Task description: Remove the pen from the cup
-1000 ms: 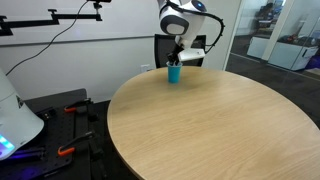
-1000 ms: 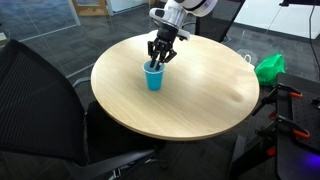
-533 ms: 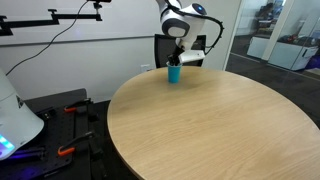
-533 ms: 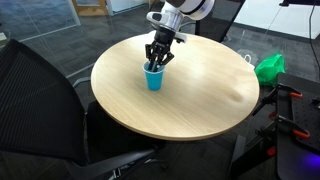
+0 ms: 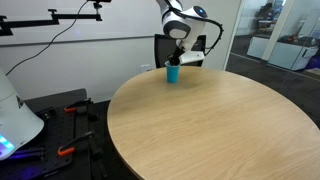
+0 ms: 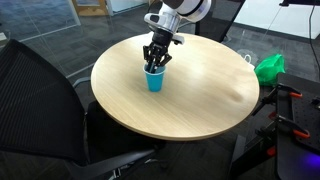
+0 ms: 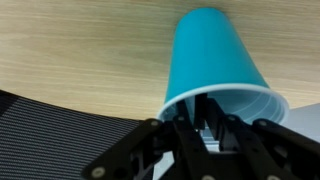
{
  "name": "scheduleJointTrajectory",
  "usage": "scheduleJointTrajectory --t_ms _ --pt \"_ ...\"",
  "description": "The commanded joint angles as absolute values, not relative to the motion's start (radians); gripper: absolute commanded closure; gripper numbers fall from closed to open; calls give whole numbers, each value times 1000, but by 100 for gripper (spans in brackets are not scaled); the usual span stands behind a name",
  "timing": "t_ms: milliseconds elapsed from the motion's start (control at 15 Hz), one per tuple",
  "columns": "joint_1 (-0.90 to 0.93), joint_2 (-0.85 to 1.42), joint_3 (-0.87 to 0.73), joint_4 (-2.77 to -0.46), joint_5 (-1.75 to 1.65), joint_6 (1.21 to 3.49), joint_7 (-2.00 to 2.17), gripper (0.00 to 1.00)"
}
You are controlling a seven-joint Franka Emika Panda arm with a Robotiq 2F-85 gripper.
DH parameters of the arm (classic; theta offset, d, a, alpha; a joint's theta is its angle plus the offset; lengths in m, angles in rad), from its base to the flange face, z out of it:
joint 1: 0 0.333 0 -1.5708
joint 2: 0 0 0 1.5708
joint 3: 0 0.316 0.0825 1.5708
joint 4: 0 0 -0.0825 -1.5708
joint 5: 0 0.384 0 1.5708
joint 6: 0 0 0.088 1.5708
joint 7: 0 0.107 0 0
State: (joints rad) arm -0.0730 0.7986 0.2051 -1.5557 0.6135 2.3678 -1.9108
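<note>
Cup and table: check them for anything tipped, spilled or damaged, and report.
Nothing stands out. The cup stands upright on the table near its edge, with no spill around it. The gripper hangs at the cup's mouth. The pen cannot be made out.

A teal-blue cup (image 6: 153,80), paler-rimmed, is sitting on a light wood-grain worktop (image 6: 205,95); the end effector (image 6: 155,66) is showing black.

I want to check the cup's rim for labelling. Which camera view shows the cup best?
The wrist view: the cup is large, its wall and lighter rim clear, though the gripper covers part of the opening. In both exterior views the cup is small, upright under the gripper.
</note>
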Motion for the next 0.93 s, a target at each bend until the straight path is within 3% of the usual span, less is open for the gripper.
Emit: scheduleJointTrajectory --t_ms 0,600,733,800,867 --pt "-104 826 239 -1504 590 2318 -1878 73" --pt "-136 852 261 -1464 604 2233 -1889 72" --pt "-140 857 264 -1456 607 2216 -1891 93" --pt "-142 859 266 -1452 609 2209 -1892 100" --pt "-144 862 268 -1447 611 2202 -1893 100"
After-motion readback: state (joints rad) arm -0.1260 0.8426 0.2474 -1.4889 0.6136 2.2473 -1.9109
